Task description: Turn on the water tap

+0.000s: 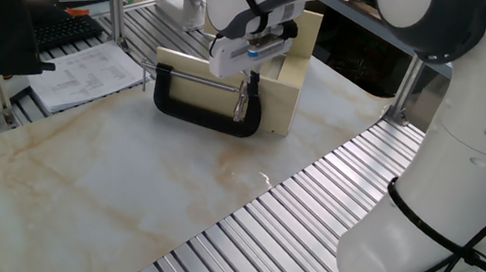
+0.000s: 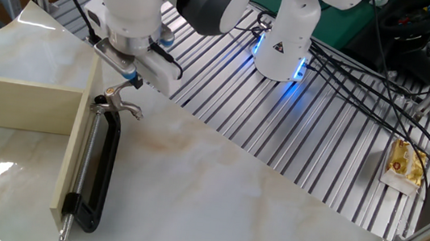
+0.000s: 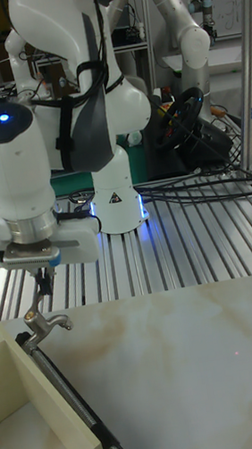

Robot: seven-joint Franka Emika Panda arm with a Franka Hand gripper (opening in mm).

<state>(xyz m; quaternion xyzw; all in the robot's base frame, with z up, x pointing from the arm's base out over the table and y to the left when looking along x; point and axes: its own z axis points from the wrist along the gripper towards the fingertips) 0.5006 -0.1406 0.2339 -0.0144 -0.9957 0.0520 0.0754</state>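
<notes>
The water tap [image 2: 121, 107] is a small metal fitting with a curved lever, held in the jaw of a black C-clamp [image 2: 102, 166] that lies against a beige board [image 2: 14, 102]. The tap also shows in the tall view [image 3: 47, 322], at the clamp's far end. My gripper [image 2: 133, 81] is right at the top of the tap. Its fingers stand close together, shut, with nothing between them. From the tall view the gripper [image 3: 43, 291] is right above the tap's lever.
The beige board [image 1: 295, 60] stands upright behind the clamp [image 1: 205, 113]. Papers [image 1: 87, 74] and a keyboard [image 1: 66, 30] lie at the far left. My own arm's base [image 2: 286, 41] with cables and a yellow packet [image 2: 406, 163] sit on the ribbed metal surface.
</notes>
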